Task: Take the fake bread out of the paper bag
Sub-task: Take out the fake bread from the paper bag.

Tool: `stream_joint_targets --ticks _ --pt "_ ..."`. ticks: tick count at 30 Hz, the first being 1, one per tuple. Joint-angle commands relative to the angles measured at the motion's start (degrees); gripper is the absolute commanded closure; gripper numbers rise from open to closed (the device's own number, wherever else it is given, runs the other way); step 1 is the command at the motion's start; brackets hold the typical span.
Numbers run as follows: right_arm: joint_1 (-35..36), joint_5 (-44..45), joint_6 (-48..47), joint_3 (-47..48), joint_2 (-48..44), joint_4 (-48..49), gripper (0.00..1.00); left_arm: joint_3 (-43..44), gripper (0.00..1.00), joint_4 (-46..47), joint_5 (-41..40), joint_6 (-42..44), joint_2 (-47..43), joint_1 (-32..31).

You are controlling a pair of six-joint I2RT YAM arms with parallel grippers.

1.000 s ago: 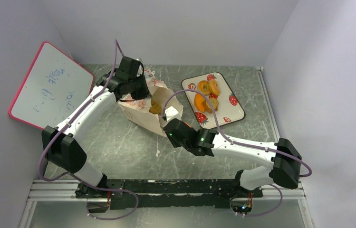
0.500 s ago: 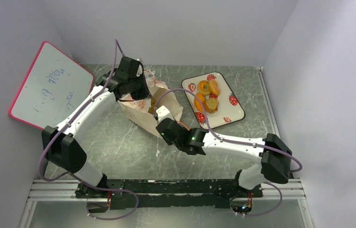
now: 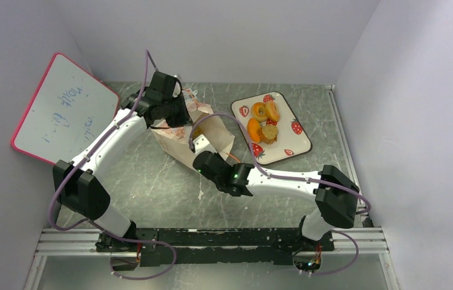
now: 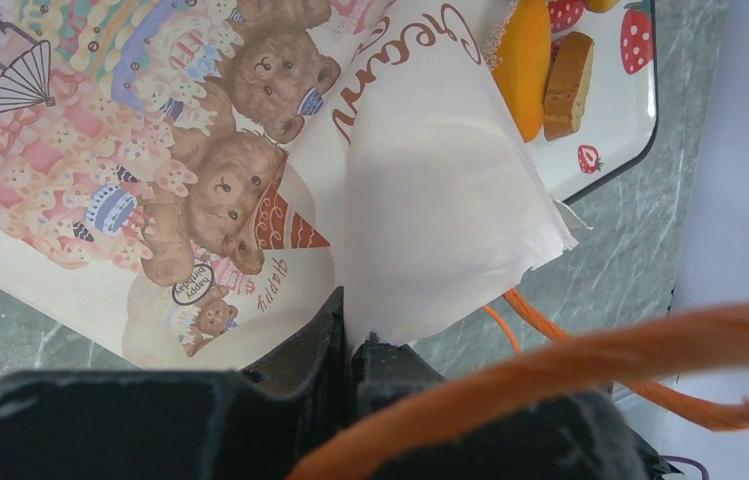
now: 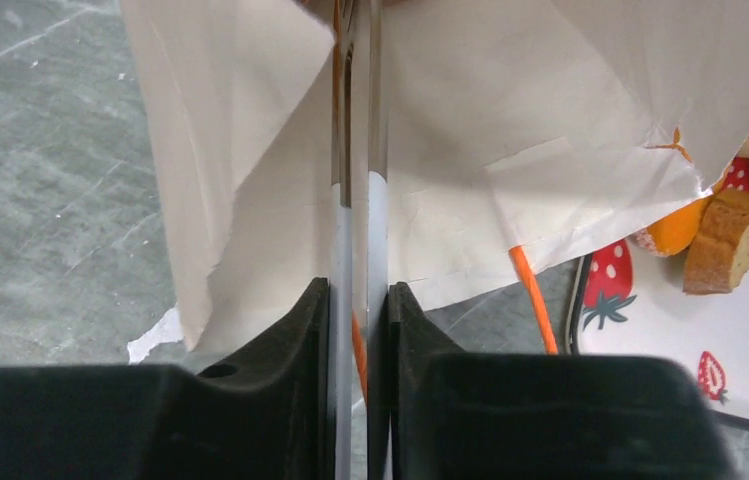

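The paper bag (image 3: pixel 178 142) lies on its side at mid-table, its bear print facing up (image 4: pixel 200 190). My left gripper (image 3: pixel 172 113) is shut on the bag's far edge, the paper pinched between its jaws (image 4: pixel 351 335). My right gripper (image 3: pixel 198 144) reaches into the bag's mouth; its long fingers (image 5: pixel 341 200) stand close together with a thin gap, their tips (image 5: pixel 353 15) hidden by the paper. The fake bread inside the bag is partly hidden. Several fake bread pieces (image 3: pixel 263 122) lie on the strawberry tray (image 3: pixel 293 142); two of these bread pieces (image 4: pixel 525 60) also show in the left wrist view.
A pink-framed whiteboard (image 3: pixel 60 109) leans at the left wall. An orange cord handle (image 5: pixel 532 300) trails on the table between bag and tray. A small white paper scrap (image 3: pixel 201 194) lies in front of the bag. Walls close in at the back and right.
My right arm has swung left and pushed its gripper into the bag's mouth, partly covering the bread seen inside earlier; its fingers have drawn closer together. The left gripper has kept its hold.
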Motion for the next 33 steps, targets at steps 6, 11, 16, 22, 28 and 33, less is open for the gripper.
stream_joint_targets --ticks 6,11,16,22,28,33 --pt "0.2 1.3 2.3 -0.5 -6.3 0.8 1.00 -1.5 0.93 1.4 -1.0 -1.3 -2.7 1.5" --pt "0.3 -1.0 5.5 -1.9 -11.4 -3.4 1.00 -2.5 0.93 1.7 -3.9 -3.2 -3.1 1.7" --pt "0.2 -2.4 8.9 -2.1 -16.9 -8.4 1.00 -3.3 0.93 3.2 -6.6 -5.5 -3.4 1.7" --pt "0.2 -2.6 12.1 -4.1 -22.0 -14.1 1.00 -3.5 0.93 4.2 -9.0 -8.7 -3.0 1.7" --pt "0.3 -1.3 14.7 -3.1 -27.2 -20.0 1.00 -3.5 0.93 4.6 -14.0 -12.0 -2.5 1.9" --pt "0.3 2.2 16.7 -1.0 -29.3 -24.4 1.00 -3.4 0.93 5.8 -15.2 -12.7 -2.2 2.6"
